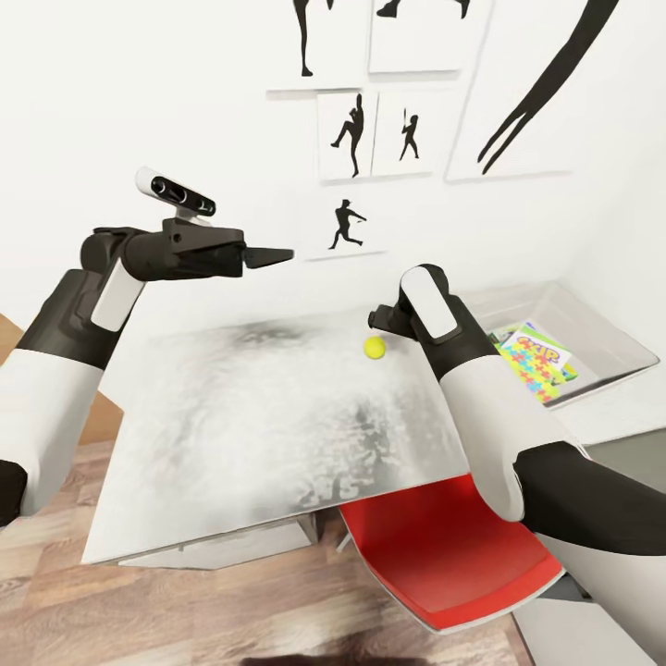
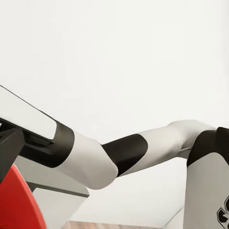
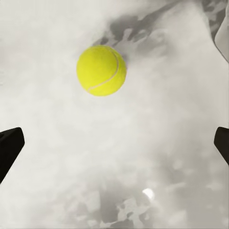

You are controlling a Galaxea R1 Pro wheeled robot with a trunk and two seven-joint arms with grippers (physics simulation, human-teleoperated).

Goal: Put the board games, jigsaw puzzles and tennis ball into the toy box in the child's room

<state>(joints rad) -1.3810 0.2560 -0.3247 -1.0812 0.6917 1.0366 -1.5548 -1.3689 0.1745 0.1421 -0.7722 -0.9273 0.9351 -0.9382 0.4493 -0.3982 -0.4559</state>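
The yellow-green tennis ball (image 1: 374, 347) (image 3: 101, 70) rests on the pale table (image 1: 231, 435) near its far right side. Just beyond and right of the ball hangs my right gripper (image 1: 377, 319) (image 3: 114, 145), pointing down at the table top. Its fingers are spread wide and empty, with the ball ahead of the fingertips (image 3: 10, 148), not between them. My left gripper (image 1: 273, 256) is held high over the table's far left, holding nothing; one fingertip (image 2: 9, 148) shows at the wrist view's edge. The grey toy box (image 1: 601, 319) stands at the right, holding a jigsaw puzzle (image 1: 544, 381) and a printed board game (image 1: 536, 347).
A red chair (image 1: 444, 546) is tucked under the table's near right corner, below my right forearm. The white wall with black silhouette prints (image 1: 351, 134) rises just behind the table. Wooden floor (image 1: 185, 610) shows at the near left.
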